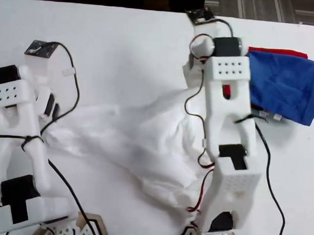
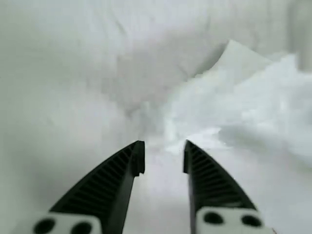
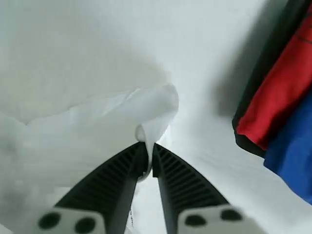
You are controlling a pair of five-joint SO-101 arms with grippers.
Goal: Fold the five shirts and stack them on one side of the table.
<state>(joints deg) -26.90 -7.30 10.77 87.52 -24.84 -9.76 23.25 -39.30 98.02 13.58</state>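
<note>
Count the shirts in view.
4: white shirt in the middle, pinched by the right gripper; blue shirt, red shirt, black shirt stacked to its right. More may be hidden.

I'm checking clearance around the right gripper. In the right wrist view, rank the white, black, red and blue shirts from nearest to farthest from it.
1. white shirt: pinched in the right gripper.
2. black shirt: the stack's edge facing the gripper.
3. red shirt and blue shirt: just past the black edge, too close to call.
</note>
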